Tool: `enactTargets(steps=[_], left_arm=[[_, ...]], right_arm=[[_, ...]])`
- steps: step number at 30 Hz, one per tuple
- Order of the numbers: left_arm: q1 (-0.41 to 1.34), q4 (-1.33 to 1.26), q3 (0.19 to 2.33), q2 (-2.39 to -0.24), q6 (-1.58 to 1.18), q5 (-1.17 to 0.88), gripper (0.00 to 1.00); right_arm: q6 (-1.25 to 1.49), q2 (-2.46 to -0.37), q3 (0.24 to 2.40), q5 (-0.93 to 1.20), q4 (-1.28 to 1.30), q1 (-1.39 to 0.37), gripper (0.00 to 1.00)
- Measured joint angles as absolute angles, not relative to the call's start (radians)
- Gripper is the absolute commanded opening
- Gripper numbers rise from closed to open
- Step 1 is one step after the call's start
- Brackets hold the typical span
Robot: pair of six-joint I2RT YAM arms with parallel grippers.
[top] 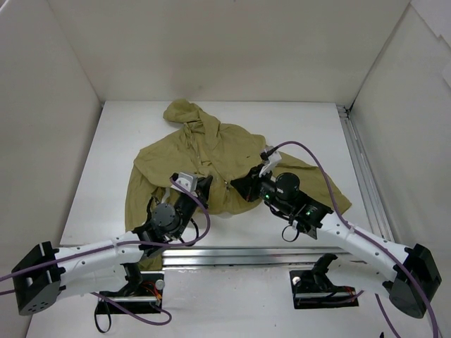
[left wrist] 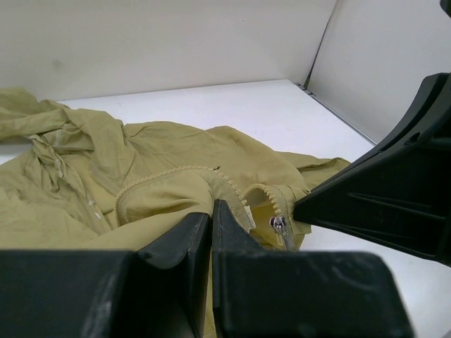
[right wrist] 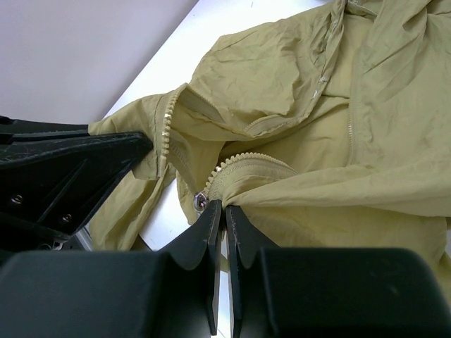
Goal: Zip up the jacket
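A: Where's the jacket?
B: Mid desk, rumpled, hood at far end. Zip teeth parted at near hem.
A: Left pincer?
B: Pressed together on hem fabric, left of the opening.
A: Right pincer?
B: Same, pinching the other zip edge, tips just beside the slider. Both pincers near each other, nr the near hem.

Olive-khaki jacket sprawled front-up on the white surface, hood toward the far wall, sleeves flung wide. Fabric's crumpled, and the zipper teeth curl apart at the bunched hem, small silver slider sitting low.
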State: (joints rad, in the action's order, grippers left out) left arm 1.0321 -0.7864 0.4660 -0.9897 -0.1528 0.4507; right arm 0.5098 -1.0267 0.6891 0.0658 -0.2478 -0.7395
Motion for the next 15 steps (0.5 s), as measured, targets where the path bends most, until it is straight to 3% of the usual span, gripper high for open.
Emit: enactTargets(steps=[15], left_arm=[[1.032, -0.949, 0.447, -1.061, -0.043, 0.455, 0.00]], right_arm=[[0.497, -1.028, 0.710, 0.064, -0.233, -0.739, 0.00]])
